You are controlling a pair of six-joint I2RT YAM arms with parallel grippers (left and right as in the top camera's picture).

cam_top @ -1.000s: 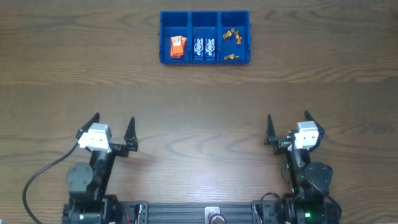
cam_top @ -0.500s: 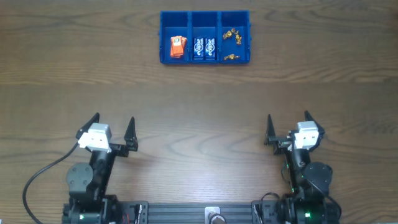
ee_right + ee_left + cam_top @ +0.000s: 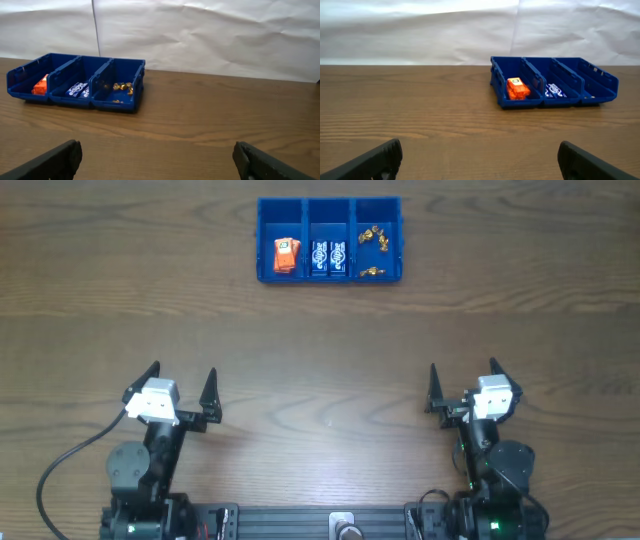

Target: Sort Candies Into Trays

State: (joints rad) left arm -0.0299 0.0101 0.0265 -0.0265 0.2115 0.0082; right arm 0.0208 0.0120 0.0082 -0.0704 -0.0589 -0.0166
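Left gripper [image 3: 183, 370]: fingers spread wide apart, holding nothing, poised well above the near part of the table [image 3: 320, 340] in front of its own base. Right gripper [image 3: 462, 367]: likewise spread apart and holding nothing, in the matching position on the right side. The two grippers stand well apart from each other and from the tray. Compared with the earlier top views, neither arm has shifted; both fingers pairs keep the same spacing and the same place.

Tray [image 3: 330, 278]: a blue bin with three compartments side by side, at the far middle of the table, resting flat on the wood. Its left compartment holds the orange candies [image 3: 286, 255]; the middle compartment holds the blue-wrapped candies [image 3: 329, 256]; the right compartment holds the small gold candies [image 3: 373, 242], scattered in two loose clusters. Tray and contents lie as they did in the earlier frames.

Beyond the table's far edge, a white sheet [image 3: 420, 30] hangs as a backdrop. A black cable [image 3: 60, 470] curves out from the left arm's wrist.
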